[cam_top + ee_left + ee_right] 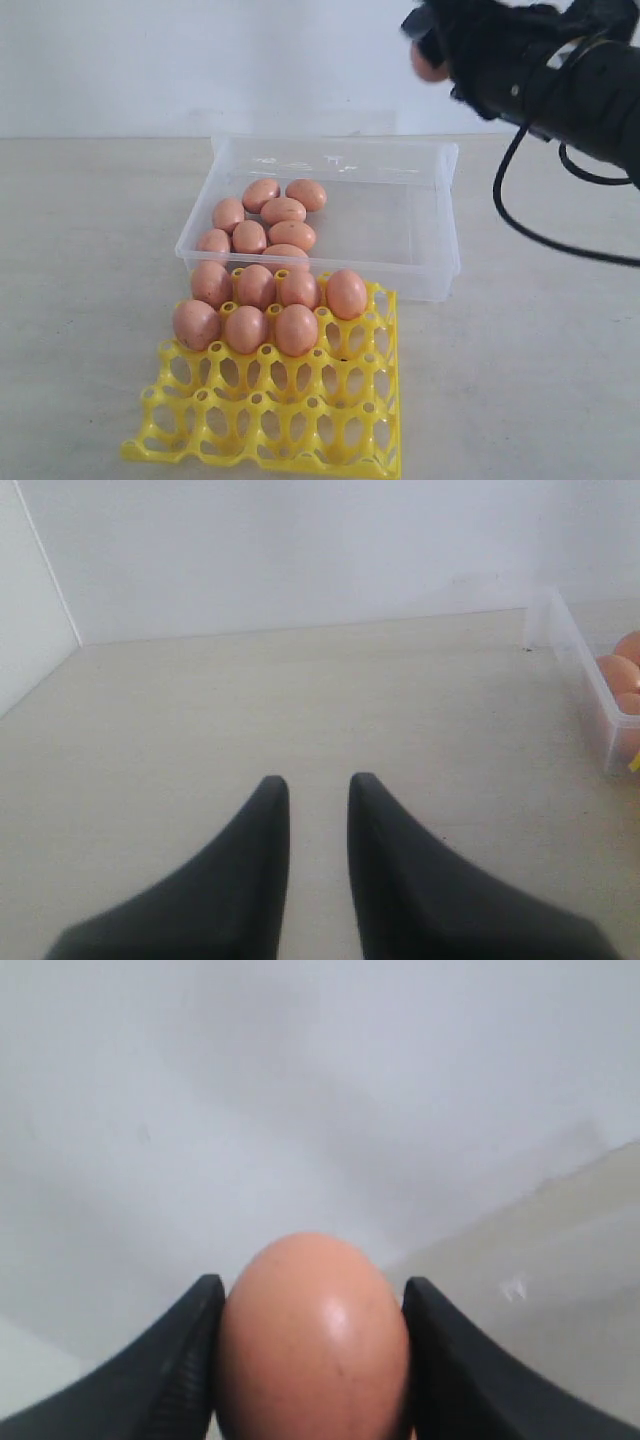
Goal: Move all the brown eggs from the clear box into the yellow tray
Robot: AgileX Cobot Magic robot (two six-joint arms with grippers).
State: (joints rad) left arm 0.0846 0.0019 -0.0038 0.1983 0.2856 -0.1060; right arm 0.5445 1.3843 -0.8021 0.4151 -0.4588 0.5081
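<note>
High above the back right corner of the clear box (430, 215), my right gripper (432, 48) is shut on one brown egg (427, 68). The right wrist view shows that egg (312, 1345) pressed between both black fingers (170, 1380) against the white wall. Several brown eggs (283, 211) lie in the box's left half. The yellow tray (300, 425) sits just in front of the box, with several eggs (296, 330) in its two back rows. My left gripper (318, 780) hangs open over bare table, a narrow gap between its fingers. The box (572, 645) is off to its side.
A black cable (508, 205) loops down from the right arm (590, 90) over the table to the right of the box. A white wall stands behind the table. The tray's front rows have bare cups (275, 385).
</note>
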